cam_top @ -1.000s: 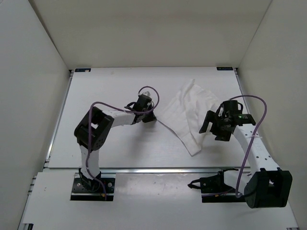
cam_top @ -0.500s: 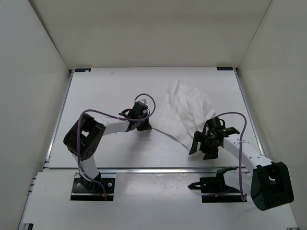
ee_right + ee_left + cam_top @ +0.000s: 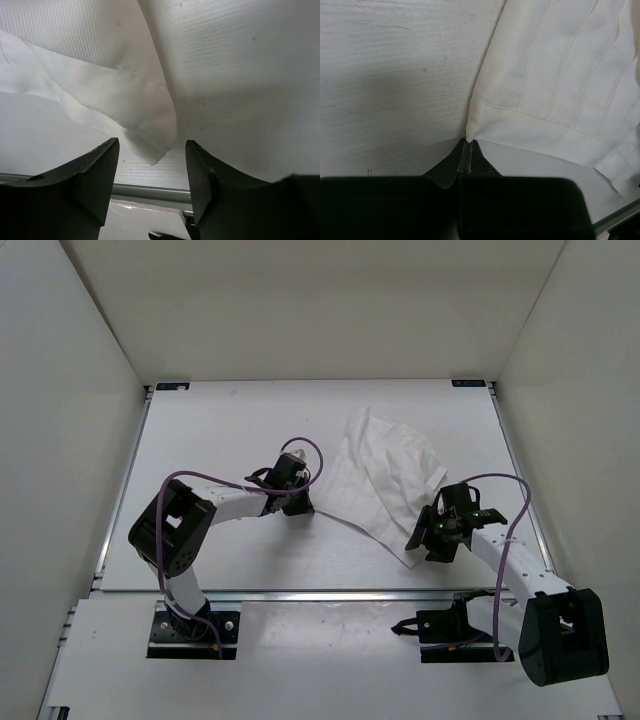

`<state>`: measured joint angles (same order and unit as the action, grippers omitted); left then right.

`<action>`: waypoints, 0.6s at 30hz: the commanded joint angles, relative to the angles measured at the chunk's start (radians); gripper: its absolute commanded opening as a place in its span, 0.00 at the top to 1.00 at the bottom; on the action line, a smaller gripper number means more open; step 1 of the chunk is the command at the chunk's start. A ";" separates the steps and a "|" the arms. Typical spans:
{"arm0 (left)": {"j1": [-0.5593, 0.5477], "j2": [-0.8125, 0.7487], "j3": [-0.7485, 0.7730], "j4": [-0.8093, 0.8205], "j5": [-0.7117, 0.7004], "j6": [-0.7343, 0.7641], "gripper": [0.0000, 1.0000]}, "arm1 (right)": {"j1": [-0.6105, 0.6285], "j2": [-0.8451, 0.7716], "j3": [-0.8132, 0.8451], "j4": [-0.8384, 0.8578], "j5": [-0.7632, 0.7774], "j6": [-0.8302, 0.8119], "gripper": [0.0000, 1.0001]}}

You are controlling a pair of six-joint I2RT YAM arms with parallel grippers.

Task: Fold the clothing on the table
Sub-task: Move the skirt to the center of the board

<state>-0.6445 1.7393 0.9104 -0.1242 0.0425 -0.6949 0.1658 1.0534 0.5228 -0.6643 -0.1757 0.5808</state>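
The clothing is a rumpled white cloth lying right of centre on the table. My left gripper is shut on its left corner; in the left wrist view the fingertips pinch that hem corner, and the cloth spreads away to the right. My right gripper stands open at the cloth's near corner. In the right wrist view that corner hangs between the two dark fingers, touching neither, with the gripper around it.
A metal edge rail runs along the table's near side just below the right gripper. White walls enclose the table on three sides. Black brackets mark the far corners. Purple cables loop over both arms.
The right gripper has come down from the cloth's right edge to its near corner, with its jaws narrowing. The left gripper drew its corner toward the table's near side, and the cloth shifted with it.
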 commanded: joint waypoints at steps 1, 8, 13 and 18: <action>0.002 -0.041 -0.005 -0.002 0.016 0.014 1.00 | 0.018 0.003 -0.006 0.020 0.005 0.016 0.48; 0.005 -0.053 -0.014 0.009 0.023 0.002 1.00 | 0.034 0.025 -0.052 0.048 -0.048 0.030 0.54; 0.005 -0.040 -0.015 0.006 0.017 0.004 1.00 | 0.038 0.017 -0.089 0.085 -0.065 0.037 0.59; -0.006 -0.027 0.025 -0.005 0.016 0.009 1.00 | 0.037 0.036 -0.118 0.109 -0.059 0.042 0.96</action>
<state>-0.6434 1.7390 0.9096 -0.1226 0.0502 -0.6956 0.1989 1.0721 0.4465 -0.5774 -0.2508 0.6132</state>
